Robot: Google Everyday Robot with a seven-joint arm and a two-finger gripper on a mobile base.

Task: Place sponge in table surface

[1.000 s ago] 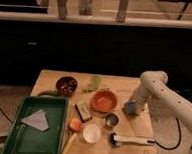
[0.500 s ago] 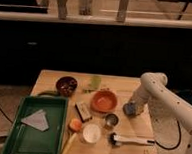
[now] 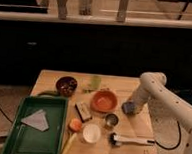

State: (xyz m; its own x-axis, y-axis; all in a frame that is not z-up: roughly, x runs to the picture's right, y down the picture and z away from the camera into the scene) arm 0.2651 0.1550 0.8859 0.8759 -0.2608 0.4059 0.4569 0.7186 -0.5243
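Note:
The blue sponge is low over the light tan wooden table surface, just right of the orange bowl. My gripper is at the end of the white arm that comes in from the right; it is down at the sponge. I cannot tell whether the sponge touches the tabletop.
A green tray with a grey cloth stands at the front left. On the table are a dark bowl, a pale-topped block with dark edges, a small metal cup, a white cup, an orange fruit and a white-handled brush.
The gripper and sponge have hardly moved.

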